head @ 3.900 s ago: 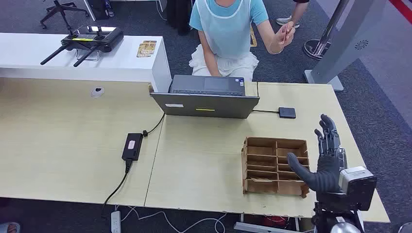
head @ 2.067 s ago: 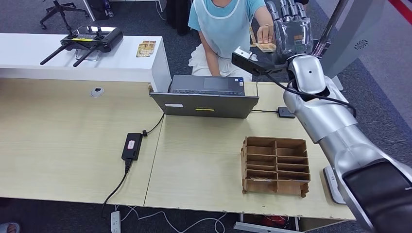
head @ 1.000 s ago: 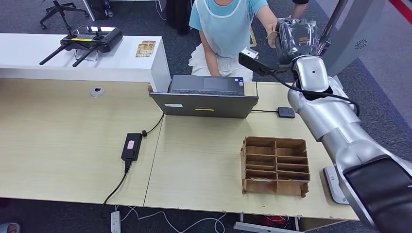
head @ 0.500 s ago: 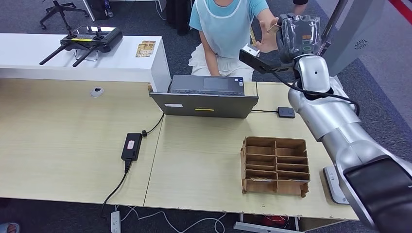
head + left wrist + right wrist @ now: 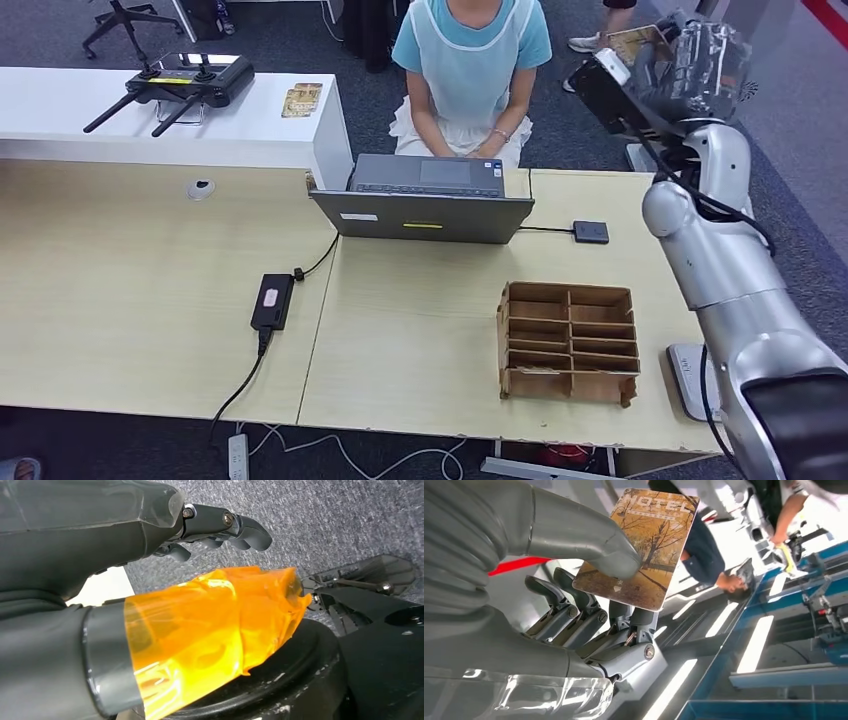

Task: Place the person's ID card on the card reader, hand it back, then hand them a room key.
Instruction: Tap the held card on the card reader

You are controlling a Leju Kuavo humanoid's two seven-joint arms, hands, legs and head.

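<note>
My right hand (image 5: 692, 62) is raised high at the far right, beyond the table's back edge. It pinches a brown card (image 5: 633, 41) with an autumn-tree print; in the right wrist view the thumb presses the card (image 5: 644, 550) against the fingers (image 5: 589, 615). The black card reader (image 5: 591, 232) lies on the table to the right of the laptop, well below the hand. The person (image 5: 470, 60) sits behind the laptop with both hands lowered. A wooden divided box (image 5: 568, 342) stands at the front right. My left hand (image 5: 150, 580) hangs over the floor holding nothing, fingers apart from the thumb.
An open laptop (image 5: 425, 205) stands at the table's back middle, cabled to the reader. A black power brick (image 5: 271, 300) with its cord lies left of centre. A white counter (image 5: 260, 130) at the back left carries a controller (image 5: 185, 80) and cards (image 5: 300, 100).
My right hand has drawn away from the person, to the right, taking the card with it. The person's raised hand has let go and dropped to the lap.
</note>
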